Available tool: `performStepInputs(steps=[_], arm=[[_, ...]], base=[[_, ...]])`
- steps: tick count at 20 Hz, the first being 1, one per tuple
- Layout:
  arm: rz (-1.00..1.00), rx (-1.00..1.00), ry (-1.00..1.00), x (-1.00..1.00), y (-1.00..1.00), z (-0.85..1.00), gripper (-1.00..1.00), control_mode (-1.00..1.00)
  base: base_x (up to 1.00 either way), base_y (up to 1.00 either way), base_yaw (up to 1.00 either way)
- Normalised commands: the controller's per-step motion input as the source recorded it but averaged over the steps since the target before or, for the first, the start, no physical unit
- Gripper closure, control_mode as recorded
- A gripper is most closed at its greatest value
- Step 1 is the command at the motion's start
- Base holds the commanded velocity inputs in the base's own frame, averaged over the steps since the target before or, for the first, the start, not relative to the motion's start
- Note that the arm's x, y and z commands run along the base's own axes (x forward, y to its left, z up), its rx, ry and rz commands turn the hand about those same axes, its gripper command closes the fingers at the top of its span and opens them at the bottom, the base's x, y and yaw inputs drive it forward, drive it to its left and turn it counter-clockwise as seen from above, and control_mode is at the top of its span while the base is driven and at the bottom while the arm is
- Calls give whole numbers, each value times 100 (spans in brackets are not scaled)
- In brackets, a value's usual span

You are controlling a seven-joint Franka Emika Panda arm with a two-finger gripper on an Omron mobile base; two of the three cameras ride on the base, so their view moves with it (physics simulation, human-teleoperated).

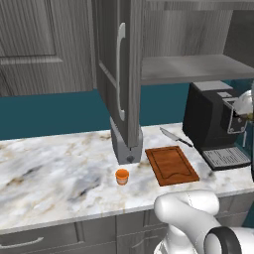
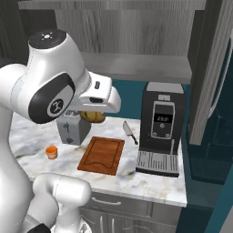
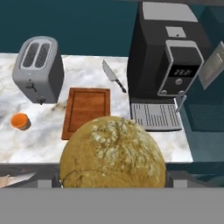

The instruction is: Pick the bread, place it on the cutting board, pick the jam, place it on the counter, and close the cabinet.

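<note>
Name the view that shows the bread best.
The hand view: the bread fills the foreground, crust detail clear. The right base view shows a golden-brown sliver under the arm; the left base view, a speck at the right edge.

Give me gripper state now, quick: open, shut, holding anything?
Gripper: closed on the bread, held in the air in front of the counter, with the cutting board ahead of it.

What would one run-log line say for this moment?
gripper: holding bread in air | cutting board: bare | jam: on counter | cabinet: open
</note>
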Motion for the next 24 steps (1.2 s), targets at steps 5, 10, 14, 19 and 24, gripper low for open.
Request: performStepInputs(steps=[5, 10, 14, 19, 24], arm=[[0, 0, 1, 0, 19, -29, 100, -100], [1, 0, 0, 0, 16, -36, 100, -100], [2, 0, 0, 0, 12, -39, 100, -100], [3, 0, 0, 0, 8, -39, 100, -100], [4, 0, 0, 0, 1, -39, 100, -100]], base=[[0, 0, 0], [0, 0, 0], [0, 0, 0], [0, 0, 0], [0, 0, 0]])
